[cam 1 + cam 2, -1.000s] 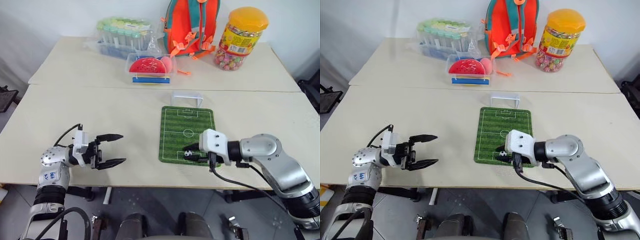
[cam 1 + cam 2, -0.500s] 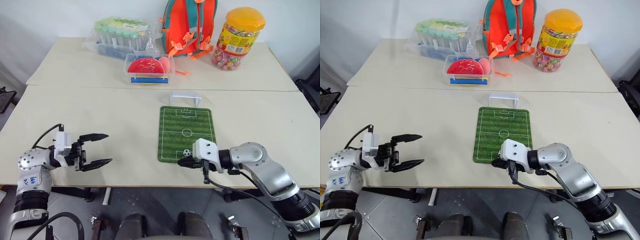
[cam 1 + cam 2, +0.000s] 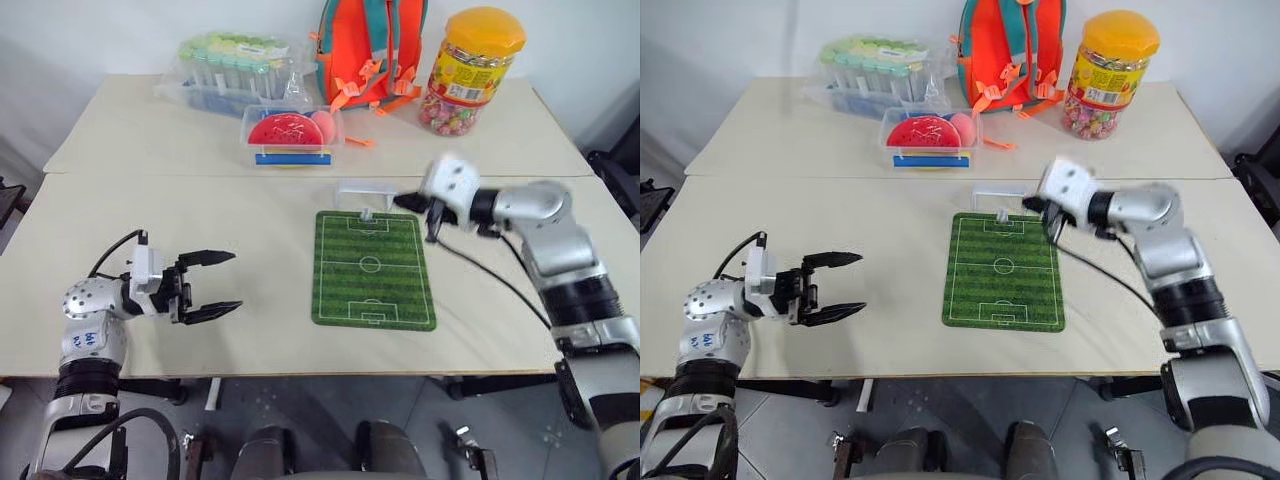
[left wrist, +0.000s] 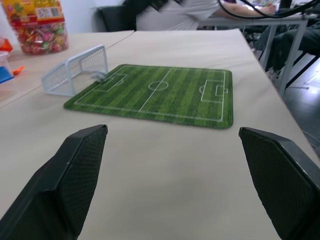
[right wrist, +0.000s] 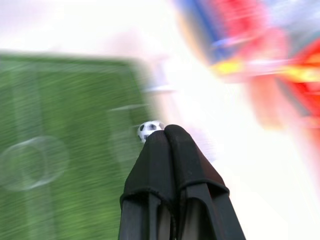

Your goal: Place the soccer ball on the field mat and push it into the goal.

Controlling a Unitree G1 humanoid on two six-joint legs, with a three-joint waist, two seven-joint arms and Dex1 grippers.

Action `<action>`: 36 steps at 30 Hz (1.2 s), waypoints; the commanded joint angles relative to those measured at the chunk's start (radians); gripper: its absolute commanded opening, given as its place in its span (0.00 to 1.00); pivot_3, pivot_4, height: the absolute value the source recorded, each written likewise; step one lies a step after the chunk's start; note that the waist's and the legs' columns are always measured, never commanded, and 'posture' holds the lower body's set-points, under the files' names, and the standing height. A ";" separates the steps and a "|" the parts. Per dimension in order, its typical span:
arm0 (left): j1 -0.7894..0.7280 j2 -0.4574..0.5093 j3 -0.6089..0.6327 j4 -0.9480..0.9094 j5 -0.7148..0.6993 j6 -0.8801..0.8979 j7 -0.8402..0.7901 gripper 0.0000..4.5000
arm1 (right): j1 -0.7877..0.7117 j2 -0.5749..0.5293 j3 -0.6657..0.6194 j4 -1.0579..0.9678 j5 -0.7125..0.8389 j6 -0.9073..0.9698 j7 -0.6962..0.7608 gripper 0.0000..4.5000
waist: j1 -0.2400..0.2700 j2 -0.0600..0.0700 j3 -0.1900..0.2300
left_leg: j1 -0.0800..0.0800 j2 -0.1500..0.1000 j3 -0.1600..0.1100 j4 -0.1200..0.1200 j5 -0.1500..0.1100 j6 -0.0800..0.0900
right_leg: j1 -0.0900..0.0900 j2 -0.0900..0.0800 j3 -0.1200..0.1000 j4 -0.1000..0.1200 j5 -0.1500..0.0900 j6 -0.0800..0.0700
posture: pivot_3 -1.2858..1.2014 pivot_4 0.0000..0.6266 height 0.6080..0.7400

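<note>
Round patched soccer ball (image 5: 150, 129) beside striped flat field mat (image 3: 373, 268)

The two head views look forward and down over the table (image 3: 250, 240) from above, side by side, sharing nearly the whole scene. The left wrist view sits low, close to the tabletop, facing the field mat (image 4: 160, 95) and goal (image 4: 75, 70) (both also seen from the head). The right wrist view looks closely over the mat's end.

Two pale beige rectangular desks (image 3: 250, 230) are set edge to edge against a plain white wall (image 3: 120, 30); a grey floor (image 3: 300, 410) is seen beneath.
</note>
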 commanded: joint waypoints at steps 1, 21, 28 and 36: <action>-0.037 -0.009 0.010 0.033 0.014 0.014 0.047 1.00 | 0.083 -0.059 -0.081 -0.094 0.027 0.011 -0.002 0.01 | 0.004 0.000 0.000 | 0.000 0.000 -0.001 0.000 0.000 0.000 | 0.000 0.000 -0.001 0.000 0.000 0.000 | 0.52 0.24 1.00; -0.109 0.043 0.035 0.090 0.081 0.152 0.235 1.00 | 0.908 -0.199 -0.611 -0.322 0.401 0.034 0.302 1.00 | 0.010 -0.003 0.002 | 0.001 -0.002 0.001 0.001 0.000 0.001 | 0.003 -0.001 0.000 -0.003 0.000 0.000 | 0.52 0.24 1.00; -0.084 0.101 0.062 0.128 0.072 0.175 0.172 1.00 | 0.972 -0.183 -0.663 -0.184 0.421 -0.028 0.340 1.00 | 0.006 -0.003 0.002 | 0.002 -0.001 0.002 0.001 0.000 0.001 | 0.003 -0.001 0.001 -0.003 0.000 0.000 | 0.52 0.24 1.00; -0.084 0.083 0.067 0.128 0.077 0.167 0.175 1.00 | 0.964 -0.183 -0.652 -0.152 0.435 -0.052 0.340 1.00 | 0.008 -0.003 0.002 | 0.002 0.000 0.003 0.001 0.000 0.001 | 0.003 -0.001 0.003 -0.002 0.000 0.000 | 0.52 0.24 1.00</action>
